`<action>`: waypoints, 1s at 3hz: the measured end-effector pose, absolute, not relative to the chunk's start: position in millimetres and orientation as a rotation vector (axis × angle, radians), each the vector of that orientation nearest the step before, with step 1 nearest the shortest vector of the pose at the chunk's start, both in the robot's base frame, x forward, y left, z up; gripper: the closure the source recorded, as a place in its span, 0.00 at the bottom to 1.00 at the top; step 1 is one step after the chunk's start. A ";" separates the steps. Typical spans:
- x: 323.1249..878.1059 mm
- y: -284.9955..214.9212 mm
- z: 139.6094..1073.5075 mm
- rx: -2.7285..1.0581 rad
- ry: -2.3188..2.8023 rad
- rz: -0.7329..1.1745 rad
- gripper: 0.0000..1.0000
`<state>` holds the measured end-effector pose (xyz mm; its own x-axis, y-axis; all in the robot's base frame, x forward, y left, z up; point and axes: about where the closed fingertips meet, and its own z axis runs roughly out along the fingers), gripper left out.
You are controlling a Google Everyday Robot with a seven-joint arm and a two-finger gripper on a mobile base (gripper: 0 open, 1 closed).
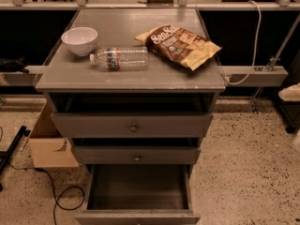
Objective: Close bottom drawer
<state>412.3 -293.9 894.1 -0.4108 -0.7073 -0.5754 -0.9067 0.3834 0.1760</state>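
Bottom drawer (138,191) open, tool (291,92) (far right)

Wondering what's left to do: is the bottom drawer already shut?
No, the bottom drawer stands pulled far out with its inside showing, and the gripper is off at the picture's right edge.

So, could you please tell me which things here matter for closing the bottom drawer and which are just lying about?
For the job: bottom drawer, pulled out; gripper, at the view's right edge, away from it.
Just lying about: bowl, water bottle and chip bag on the cabinet top; cardboard box on the floor at left.
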 end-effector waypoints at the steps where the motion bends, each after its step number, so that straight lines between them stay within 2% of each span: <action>1: 385.8 -276.1 892.7 -1.443 2.221 0.680 0.00; 2: 352.0 -220.4 893.4 -1.601 2.122 0.734 0.00; 3: 302.5 -197.7 897.9 -1.706 2.058 0.720 0.00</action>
